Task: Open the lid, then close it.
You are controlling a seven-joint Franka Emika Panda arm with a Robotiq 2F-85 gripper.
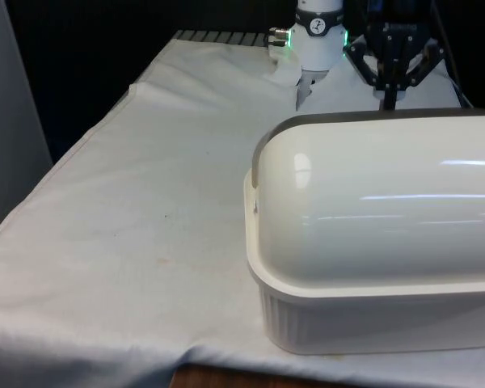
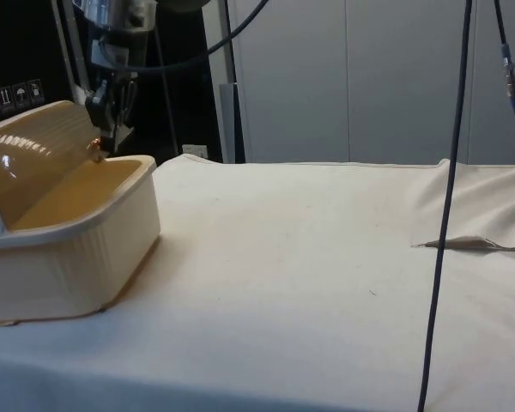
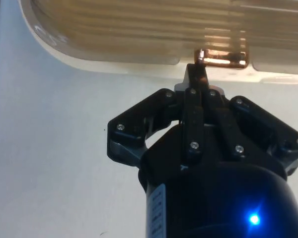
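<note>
Cream plastic bread box (image 2: pixel 69 249), its roll-top lid (image 2: pixel 34 154) partly raised; black jaws (image 3: pixel 201 67) pressed together on copper handle (image 3: pixel 222 58). Follow the lid's arc; don't yank.

The bread box (image 1: pixel 372 315) is cream with a ribbed base; its glossy cream roll lid (image 1: pixel 380 202) has a dark grey edge and a copper handle (image 3: pixel 222 58). White tablecloth (image 1: pixel 129 210); black gripper (image 3: pixel 196 74).
</note>
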